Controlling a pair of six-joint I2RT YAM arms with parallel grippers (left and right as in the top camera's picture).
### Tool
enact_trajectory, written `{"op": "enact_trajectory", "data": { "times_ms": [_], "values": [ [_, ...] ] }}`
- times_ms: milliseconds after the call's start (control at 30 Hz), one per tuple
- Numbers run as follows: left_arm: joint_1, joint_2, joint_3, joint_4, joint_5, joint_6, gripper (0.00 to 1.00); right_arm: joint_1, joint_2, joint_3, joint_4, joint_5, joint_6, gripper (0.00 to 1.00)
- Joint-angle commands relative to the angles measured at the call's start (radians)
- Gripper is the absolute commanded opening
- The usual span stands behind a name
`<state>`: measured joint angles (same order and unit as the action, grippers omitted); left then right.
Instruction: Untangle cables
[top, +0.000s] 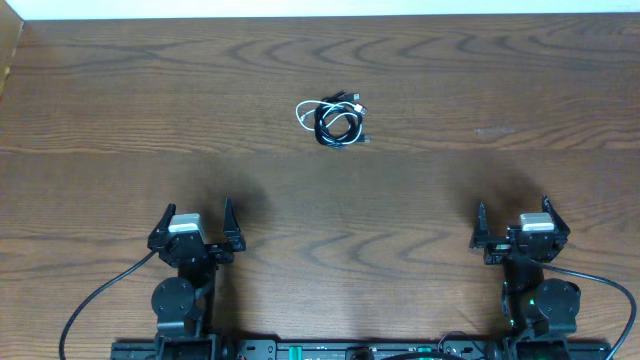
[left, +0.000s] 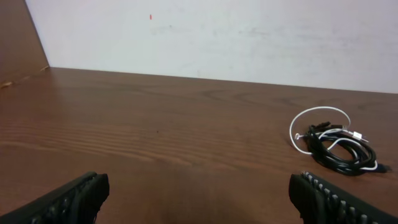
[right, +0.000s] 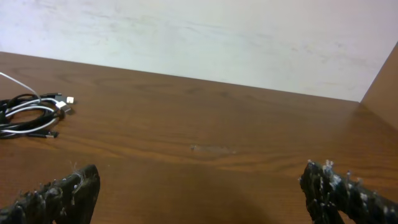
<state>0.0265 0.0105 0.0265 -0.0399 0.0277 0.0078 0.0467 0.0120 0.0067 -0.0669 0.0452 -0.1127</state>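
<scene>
The black cable (top: 328, 132) and the white cable (top: 303, 112) lie coiled together in one small tangle on the wooden table, far centre. The tangle also shows at the right of the left wrist view (left: 336, 152) and at the left edge of the right wrist view (right: 28, 115). My left gripper (top: 195, 222) is open and empty near the front left, well short of the cables. My right gripper (top: 515, 222) is open and empty near the front right. Both sets of fingers show wide apart in the wrist views, the left gripper (left: 199, 196) and the right gripper (right: 199, 190).
The wooden table (top: 150, 100) stretches back to a pale wall (left: 217, 37). A wooden side panel stands at the far left (left: 15, 43) and another at the far right (right: 382, 81). Thick black robot wires (top: 90, 305) trail at the front edge.
</scene>
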Motion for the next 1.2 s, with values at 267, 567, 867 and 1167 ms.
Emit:
{"op": "enact_trajectory", "data": {
  "times_ms": [267, 567, 867, 1167],
  "values": [
    [0.005, 0.166, 0.092, -0.035, -0.02, -0.051, 0.98, 0.006, 0.108, 0.058, -0.021, 0.05, 0.068, 0.99],
    [0.005, 0.519, 0.339, -0.148, -0.019, -0.055, 0.98, 0.006, 0.367, 0.222, -0.037, 0.05, 0.115, 0.99],
    [0.005, 0.842, 0.695, -0.542, 0.054, -0.077, 0.98, 0.006, 0.735, 0.517, -0.227, -0.047, 0.199, 0.99],
    [0.005, 0.969, 0.84, -0.872, 0.099, -0.153, 0.98, 0.007, 1.063, 0.927, -0.578, -0.13, 0.154, 0.99]
  ]
}}
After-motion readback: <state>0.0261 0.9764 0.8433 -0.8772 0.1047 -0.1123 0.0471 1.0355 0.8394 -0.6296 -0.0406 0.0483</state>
